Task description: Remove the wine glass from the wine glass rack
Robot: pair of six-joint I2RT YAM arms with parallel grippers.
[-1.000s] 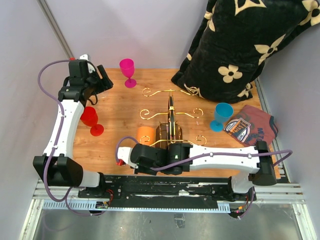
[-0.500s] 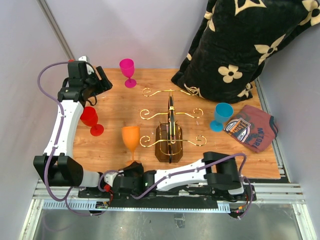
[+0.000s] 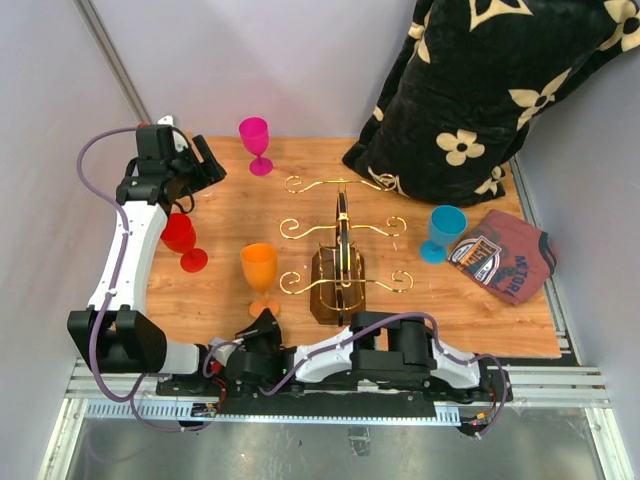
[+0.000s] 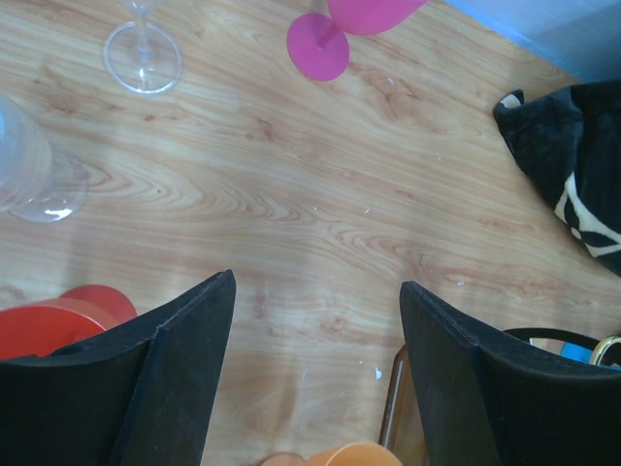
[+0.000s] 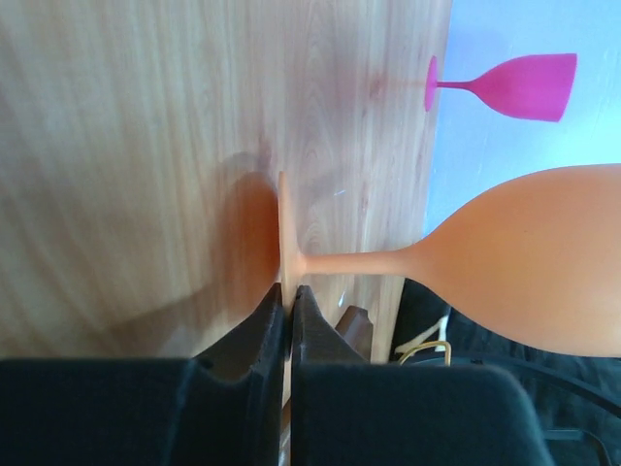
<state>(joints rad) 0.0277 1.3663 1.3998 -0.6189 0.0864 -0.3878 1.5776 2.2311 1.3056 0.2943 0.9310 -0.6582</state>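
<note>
Far left of the wine glass rack (image 3: 338, 285): left tool (image 4: 317, 283) spread, empty. Just left of the rack, upright on the table (image 3: 450, 300): orange wine glass (image 3: 259, 266), likely light, stiff, top-heavy; best gripped at stem. Left-front of the rack: right tool (image 5: 288, 296) closed on the foot of the orange wine glass, holding it.

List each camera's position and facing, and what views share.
Top external: above and behind the robot, looking down on the wooden table and gold wire wine glass rack; left arm and right arm show.
Left wrist: on the left tool, facing down at the table; its open fingers show.
Right wrist: on the right tool, low, facing along the table; its closed fingers show.
Shared: all see the orange plastic wine glass.
</note>
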